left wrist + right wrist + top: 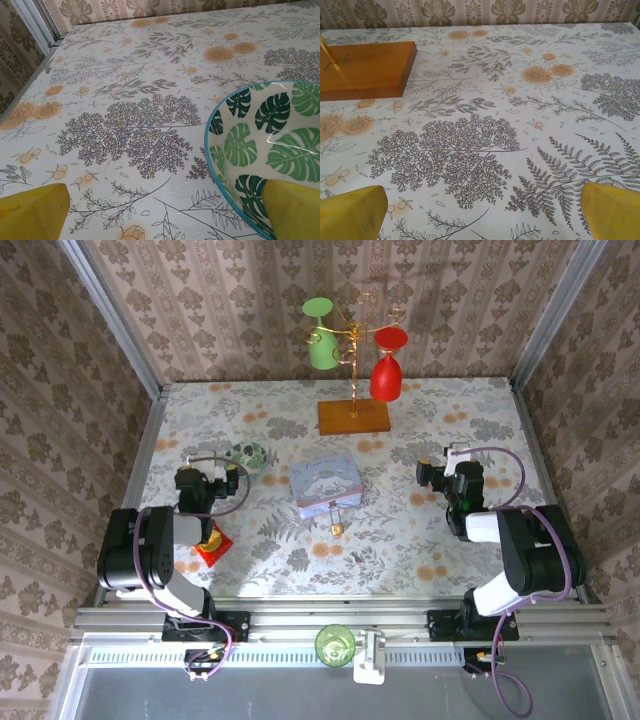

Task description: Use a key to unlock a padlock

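Both claws wide open, empty.
My left claw (162, 215) and right claw (482, 212) held nothing because the padlock (338, 528) lay untouched between them, well apart from each.

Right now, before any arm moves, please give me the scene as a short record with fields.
box: pale blue rectangular tin box, mid-table
padlock: tiny brass-yellow padlock, just on the near side of the box, untouched
left end effector: open, empty
right end effector: open, empty
bowl: leaf-patterned ceramic bowl, close before left end effector
packet: red-and-yellow packet, beside left arm
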